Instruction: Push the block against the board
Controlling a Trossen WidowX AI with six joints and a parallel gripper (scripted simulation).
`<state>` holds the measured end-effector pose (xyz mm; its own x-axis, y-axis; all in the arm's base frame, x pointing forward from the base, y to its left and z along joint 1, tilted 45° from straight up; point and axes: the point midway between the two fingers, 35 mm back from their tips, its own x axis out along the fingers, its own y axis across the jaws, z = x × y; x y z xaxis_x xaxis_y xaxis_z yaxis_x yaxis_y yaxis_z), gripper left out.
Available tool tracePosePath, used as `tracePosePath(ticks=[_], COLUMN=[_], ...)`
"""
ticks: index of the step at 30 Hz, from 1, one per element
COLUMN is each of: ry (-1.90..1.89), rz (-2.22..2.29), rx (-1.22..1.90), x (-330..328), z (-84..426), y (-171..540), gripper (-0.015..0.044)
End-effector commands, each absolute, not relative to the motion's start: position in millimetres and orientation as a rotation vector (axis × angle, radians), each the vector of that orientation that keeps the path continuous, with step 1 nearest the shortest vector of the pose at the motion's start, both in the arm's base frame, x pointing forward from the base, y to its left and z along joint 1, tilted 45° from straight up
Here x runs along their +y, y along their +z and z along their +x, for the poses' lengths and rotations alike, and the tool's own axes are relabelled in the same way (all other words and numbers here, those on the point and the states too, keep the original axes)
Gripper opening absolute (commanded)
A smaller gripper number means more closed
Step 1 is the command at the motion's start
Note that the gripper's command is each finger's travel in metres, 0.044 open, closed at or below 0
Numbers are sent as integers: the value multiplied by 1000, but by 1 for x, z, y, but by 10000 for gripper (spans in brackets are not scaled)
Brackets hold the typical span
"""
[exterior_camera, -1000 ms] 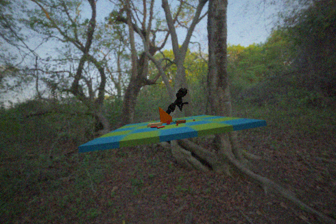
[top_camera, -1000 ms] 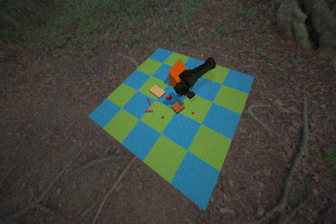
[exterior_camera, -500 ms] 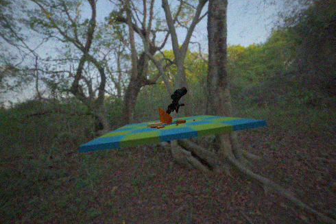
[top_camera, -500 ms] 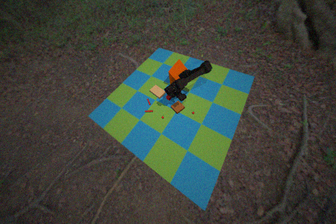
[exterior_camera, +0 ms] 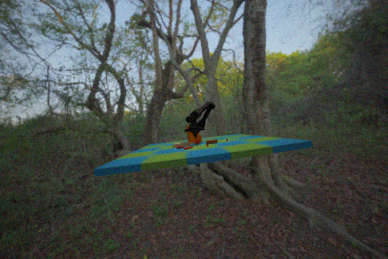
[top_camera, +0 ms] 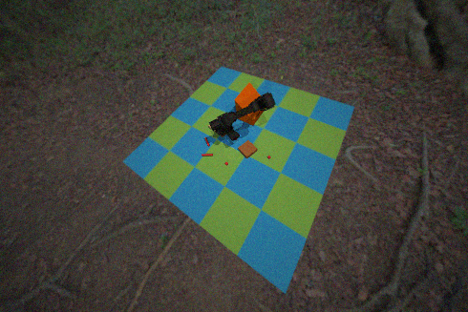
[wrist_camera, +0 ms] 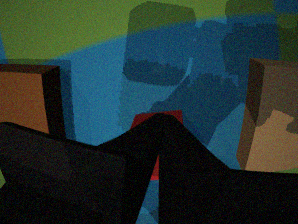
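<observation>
The brown square block (top_camera: 247,149) (exterior_camera: 211,142) (wrist_camera: 22,102) lies flat on the checkered mat. The tan board (exterior_camera: 181,145) (wrist_camera: 277,135) lies flat, apart from the block, with a wide gap between them; in the top view the arm hides it. My gripper (top_camera: 234,136) (exterior_camera: 195,136) (wrist_camera: 163,122) is shut and empty, pointing down over the gap. In the wrist view the block is to its left and the board to its right. The gripper touches neither as far as shows; its exact height is hard to tell.
A red cube (wrist_camera: 146,119) lies under the fingertips, between block and board. A tall orange wedge (top_camera: 248,95) (exterior_camera: 191,139) stands behind, partly covered by the arm. Small red pieces (top_camera: 207,155) (top_camera: 226,163) (top_camera: 268,156) lie on the checkered mat (top_camera: 258,238).
</observation>
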<state>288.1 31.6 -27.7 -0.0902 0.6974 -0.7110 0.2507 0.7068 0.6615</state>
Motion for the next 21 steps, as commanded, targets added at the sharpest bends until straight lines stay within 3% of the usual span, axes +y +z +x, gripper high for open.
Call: tracePosePath(ticks=[1,5,21], ry=[446,449,449], rz=[764,767,768], rx=[1652,1652,1653], x=[38,68,70], z=[292,287,274], y=[-39,-69,-65], gripper=[0,0,0])
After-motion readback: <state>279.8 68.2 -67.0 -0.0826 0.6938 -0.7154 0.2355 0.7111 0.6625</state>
